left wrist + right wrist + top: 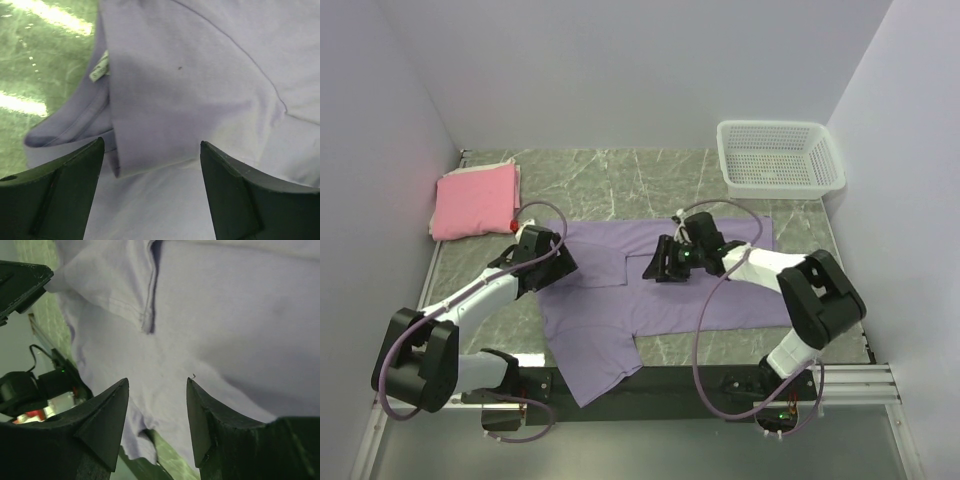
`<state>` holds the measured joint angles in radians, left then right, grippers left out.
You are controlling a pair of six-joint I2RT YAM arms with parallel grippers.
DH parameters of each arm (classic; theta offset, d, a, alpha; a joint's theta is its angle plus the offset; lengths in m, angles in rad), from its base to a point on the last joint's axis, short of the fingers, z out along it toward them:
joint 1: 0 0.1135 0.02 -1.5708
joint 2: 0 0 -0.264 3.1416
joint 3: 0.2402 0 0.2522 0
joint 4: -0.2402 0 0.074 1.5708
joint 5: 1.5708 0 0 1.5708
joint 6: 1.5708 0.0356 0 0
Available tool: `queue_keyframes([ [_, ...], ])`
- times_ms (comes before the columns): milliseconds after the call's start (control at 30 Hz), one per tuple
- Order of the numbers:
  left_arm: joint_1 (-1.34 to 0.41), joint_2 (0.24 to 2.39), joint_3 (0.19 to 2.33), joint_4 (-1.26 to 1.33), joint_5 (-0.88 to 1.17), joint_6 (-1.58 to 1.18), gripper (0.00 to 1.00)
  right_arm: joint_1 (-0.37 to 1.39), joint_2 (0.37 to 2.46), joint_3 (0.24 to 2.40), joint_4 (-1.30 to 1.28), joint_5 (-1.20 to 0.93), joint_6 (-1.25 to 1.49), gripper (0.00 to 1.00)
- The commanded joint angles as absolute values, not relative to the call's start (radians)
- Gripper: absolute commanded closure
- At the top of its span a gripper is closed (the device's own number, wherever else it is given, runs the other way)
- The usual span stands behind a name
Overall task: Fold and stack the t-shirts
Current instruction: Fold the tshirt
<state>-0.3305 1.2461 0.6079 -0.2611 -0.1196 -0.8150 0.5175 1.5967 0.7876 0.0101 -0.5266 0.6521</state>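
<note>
Left wrist view: the left gripper [151, 150] is spread wide with nothing pinched, poised over a folded-in flap of the lavender t-shirt [200, 75], with the neck label [100, 67] at its 10 o'clock. The right gripper [157, 390] is likewise released above the same cloth, a stitched hem [147, 327] at its 12 o'clock. There are at least three t-shirts. The lavender one lies spread at the centre of the green marble table [620, 175] (one sleeve trails over the near edge toward 7 o'clock). The pink t-shirt [475, 200] sits folded at 10 o'clock, well apart. One white mesh basket [780, 155] stands at 1 o'clock, apart from the shirts.
</note>
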Motion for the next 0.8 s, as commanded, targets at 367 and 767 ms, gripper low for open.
queue_keyframes([
  [367, -0.327, 1.253, 0.586, -0.213, -0.041, -0.802, 0.24, 0.621, 1.795, 0.923, 0.195, -0.496, 0.890, 0.50],
  [767, -0.328, 1.273, 0.581, -0.195, -0.012, -0.798, 0.24, 0.653, 1.871, 0.976, 0.167, -0.486, 0.902, 0.52],
])
